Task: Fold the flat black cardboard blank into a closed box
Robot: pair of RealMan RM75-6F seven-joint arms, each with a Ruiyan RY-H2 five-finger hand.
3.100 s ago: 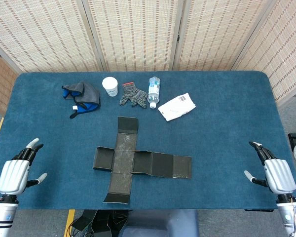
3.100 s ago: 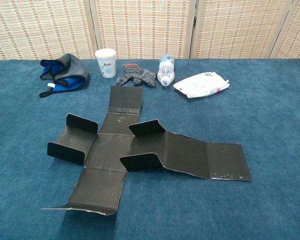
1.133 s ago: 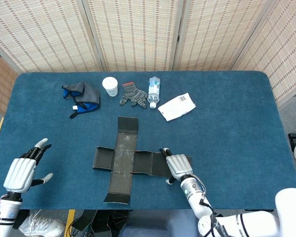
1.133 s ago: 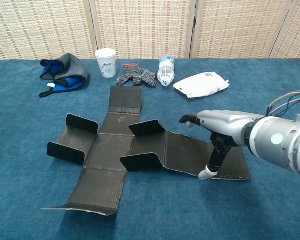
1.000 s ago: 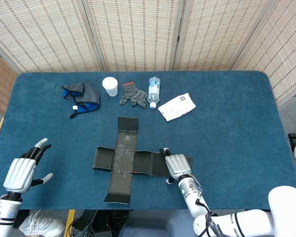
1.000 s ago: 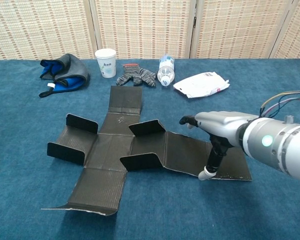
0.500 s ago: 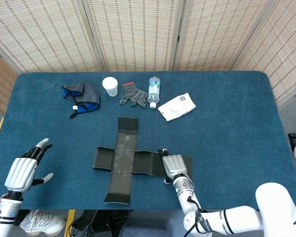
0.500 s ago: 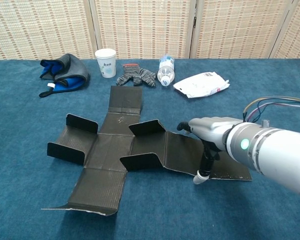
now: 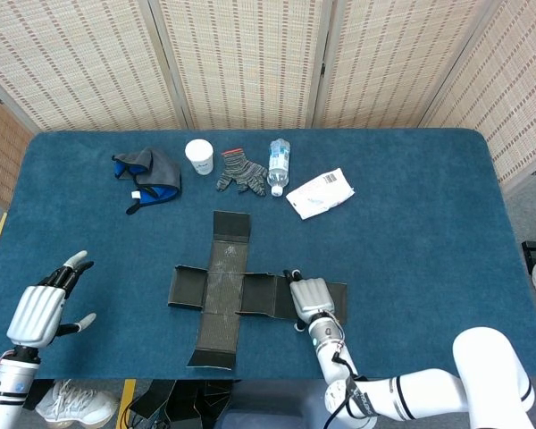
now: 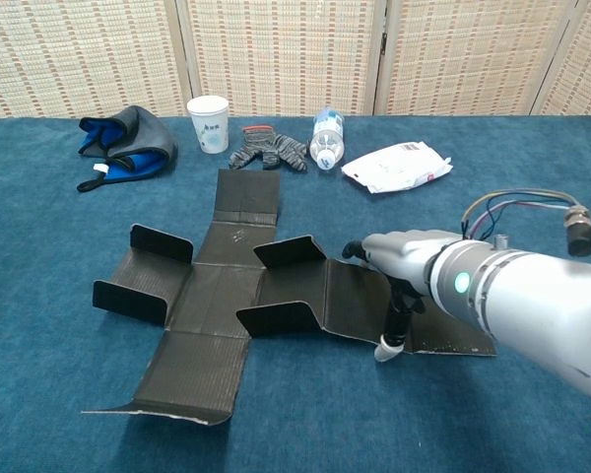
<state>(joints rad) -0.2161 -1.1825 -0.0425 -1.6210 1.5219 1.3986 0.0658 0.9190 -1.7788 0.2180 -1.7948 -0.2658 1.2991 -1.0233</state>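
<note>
- The right hand (image 9: 310,298) is seen palm down over the long right-hand arm of the black cardboard blank (image 9: 225,290), with its fingers bent down at that arm's far edge and nothing gripped.
- In the chest view the right hand (image 10: 399,258) is held level above the panel, while its thumb points down to the blank's near edge; whether the thumb tip touches the cardboard or the cloth cannot be told.
- The right forearm (image 10: 517,296) is brought in from the right of the chest view, with a green light on the wrist and loose cables above it.
- The left hand (image 9: 39,309) is held well apart from the blank at the table's left edge, back toward the camera, its fingers straight and slightly fanned and its thumb out to the side, with nothing held. It is not caught by the chest view.
- The blank (image 10: 231,296) is laid out as a cross near the front middle of the blue table (image 9: 411,223), with several side flaps standing up.
- Along the far side are lined up a blue and grey cloth bundle (image 9: 148,175), a white paper cup (image 9: 199,155), a knitted glove (image 9: 242,172), a clear water bottle (image 9: 279,164) on its side and a white packet (image 9: 321,192).
- Small print is carried by the cup (image 10: 209,123) and the packet (image 10: 398,165), but it is too small to be read.
</note>
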